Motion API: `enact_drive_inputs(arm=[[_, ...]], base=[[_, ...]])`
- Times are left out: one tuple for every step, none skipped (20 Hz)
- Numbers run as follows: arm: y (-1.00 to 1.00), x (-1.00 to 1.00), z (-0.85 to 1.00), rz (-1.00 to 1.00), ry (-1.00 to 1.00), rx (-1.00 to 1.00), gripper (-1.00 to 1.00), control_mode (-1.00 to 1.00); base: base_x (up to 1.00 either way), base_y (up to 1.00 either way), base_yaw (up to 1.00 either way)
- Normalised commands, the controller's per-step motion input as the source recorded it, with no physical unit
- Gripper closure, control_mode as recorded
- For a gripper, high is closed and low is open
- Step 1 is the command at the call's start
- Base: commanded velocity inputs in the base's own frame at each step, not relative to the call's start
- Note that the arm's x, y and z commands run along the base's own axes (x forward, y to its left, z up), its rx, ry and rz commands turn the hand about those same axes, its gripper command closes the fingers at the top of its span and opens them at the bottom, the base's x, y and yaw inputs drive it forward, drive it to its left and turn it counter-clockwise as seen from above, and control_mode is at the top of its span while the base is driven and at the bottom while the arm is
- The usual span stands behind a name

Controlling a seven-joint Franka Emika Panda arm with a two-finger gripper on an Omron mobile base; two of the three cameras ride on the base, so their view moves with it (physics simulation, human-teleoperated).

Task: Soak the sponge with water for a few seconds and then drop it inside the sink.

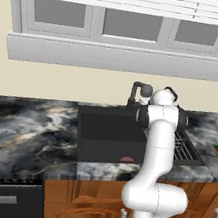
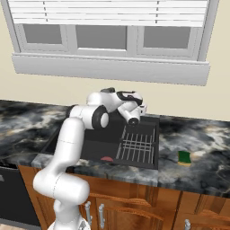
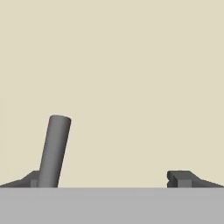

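0 steps look finished: the sponge lies dry on the marble counter right of the sink, beyond the dish rack, well apart from the gripper. No water runs from the faucet. Jaws spread wide and empty, facing the wall near the faucet handle. Opening the tap, fetching, soaking and dropping all remain.

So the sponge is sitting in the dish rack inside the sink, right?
Not quite. The sponge lies on the marble counter to the right of the sink, outside the dish rack. The right base view shows this clearly.
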Motion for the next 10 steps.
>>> enact_drive_inputs(arm=[[-0.46,0.17,-0.09,0.00,0.00,0.00,-1.00,-1.00],[-0.46,0.19,-0.09,0.00,0.01,0.00,-1.00,-1.00],[-0.44,0.19,-0.11,0.00,0.02,0.00,-1.00,-1.00],[-0.45,0.19,-0.14,0.00,0.03,0.00,-1.00,-1.00],[-0.46,0.19,-0.16,0.00,0.02,0.00,-1.00,-1.00],[-0.46,0.17,-0.17,0.00,0.03,0.00,-1.00,-1.00],[-0.48,0.15,-0.19,0.00,0.02,0.00,-1.00,-1.00],[-0.49,0.13,-0.21,0.00,0.02,0.00,-1.00,-1.00],[-0.50,0.11,-0.21,0.00,0.02,0.00,-1.00,-1.00],[-0.49,0.10,-0.21,0.00,0.01,0.00,-1.00,-1.00]], base=[[0.00,0.00,0.00],[0.00,0.00,0.00],[0.00,0.00,0.00],[0.00,0.00,0.00],[0.00,0.00,0.00],[0.00,0.00,0.00],[0.00,0.00,0.00],[0.00,0.00,0.00],[0.00,0.00,0.00],[0.00,0.00,0.00]])
